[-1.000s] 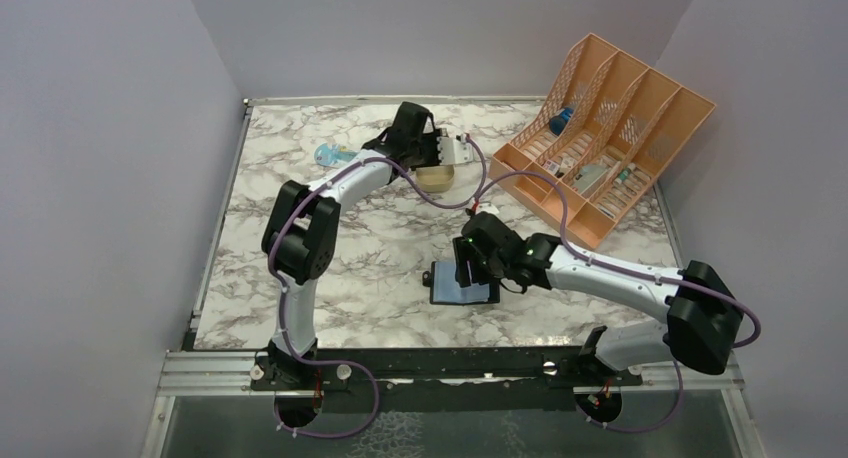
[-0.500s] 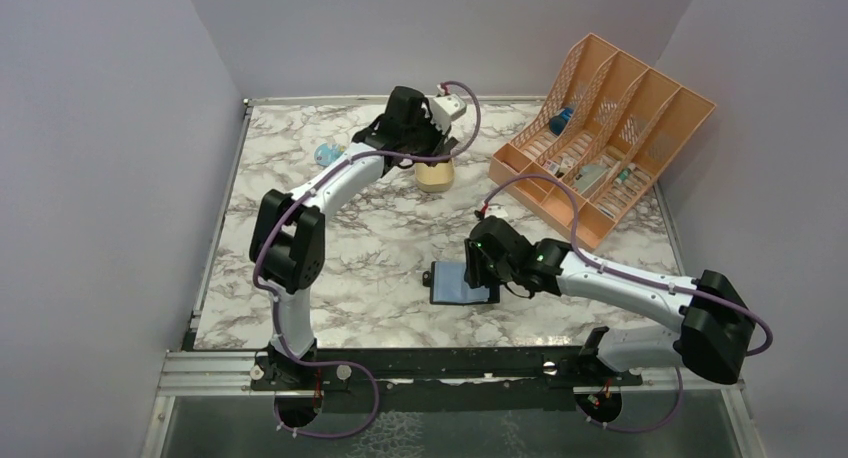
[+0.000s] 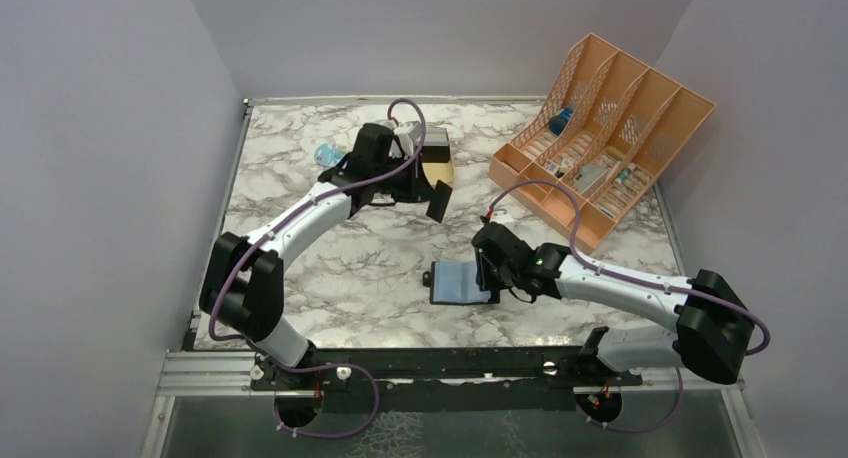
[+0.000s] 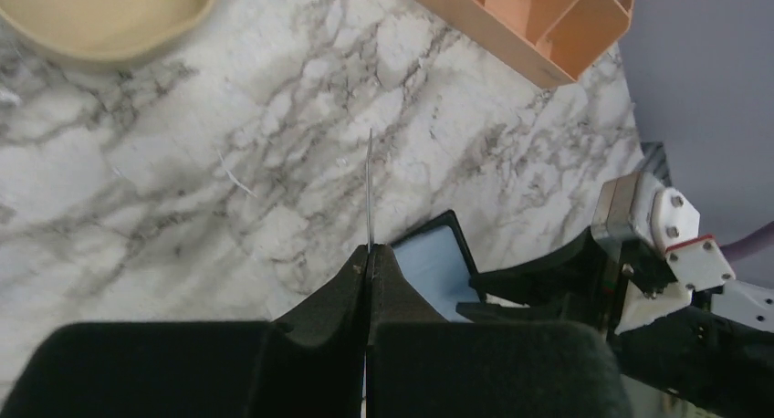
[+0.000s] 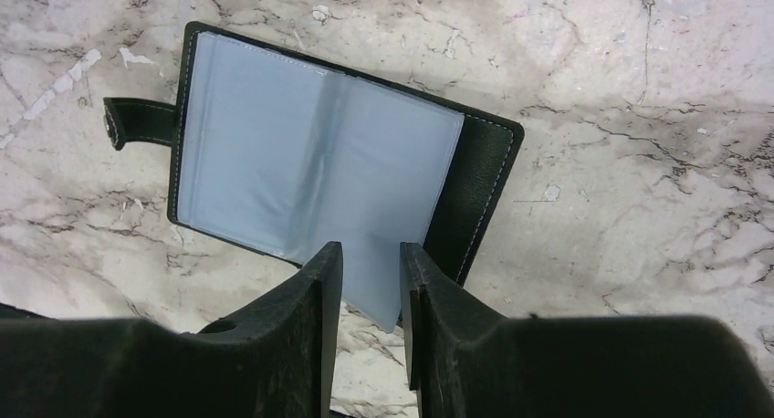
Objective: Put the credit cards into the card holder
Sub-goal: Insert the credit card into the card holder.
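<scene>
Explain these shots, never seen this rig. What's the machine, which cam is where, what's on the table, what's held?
Two robot arms are bolted at the near edge of a marble table. The wide picture comes from a fixed camera above and behind them. The other two come from a camera on each wrist, looking along its own claw. On the table lie an open black card holder, a gold tin and, at the far right, an orange organizer. The left claw is shut on a thin card, seen edge-on. The right claw is open, with its fingers on either side of a clear sleeve of the holder.
</scene>
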You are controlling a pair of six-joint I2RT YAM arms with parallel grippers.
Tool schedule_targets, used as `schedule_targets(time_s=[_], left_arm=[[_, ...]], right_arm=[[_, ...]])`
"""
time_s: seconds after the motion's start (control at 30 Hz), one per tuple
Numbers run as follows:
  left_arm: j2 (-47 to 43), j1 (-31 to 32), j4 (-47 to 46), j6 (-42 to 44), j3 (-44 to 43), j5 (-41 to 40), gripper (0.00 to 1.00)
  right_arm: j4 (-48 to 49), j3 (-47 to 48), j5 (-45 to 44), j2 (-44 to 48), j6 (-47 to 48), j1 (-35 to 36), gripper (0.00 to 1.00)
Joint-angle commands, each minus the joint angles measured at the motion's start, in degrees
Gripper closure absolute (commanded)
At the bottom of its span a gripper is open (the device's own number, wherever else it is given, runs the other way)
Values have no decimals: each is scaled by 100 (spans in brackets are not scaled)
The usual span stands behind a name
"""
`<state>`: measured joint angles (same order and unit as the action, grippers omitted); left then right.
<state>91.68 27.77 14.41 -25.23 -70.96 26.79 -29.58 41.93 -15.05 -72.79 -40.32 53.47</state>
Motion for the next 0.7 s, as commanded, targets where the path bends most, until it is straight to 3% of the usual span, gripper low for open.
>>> schedule_targets(time_s=[0.0, 0.33, 0.67], left_arm=[[-422, 0, -1159, -1663, 1230, 668, 100], [-718, 101, -2724, -3201, 2769, 806, 100], [-537, 480, -3066, -3453, 3187, 737, 100]], right_arm=[[78, -70, -379, -93, -88, -39, 71], [110, -260, -363, -214, -252, -39, 74], [207, -324, -330, -336, -284, -39, 77]])
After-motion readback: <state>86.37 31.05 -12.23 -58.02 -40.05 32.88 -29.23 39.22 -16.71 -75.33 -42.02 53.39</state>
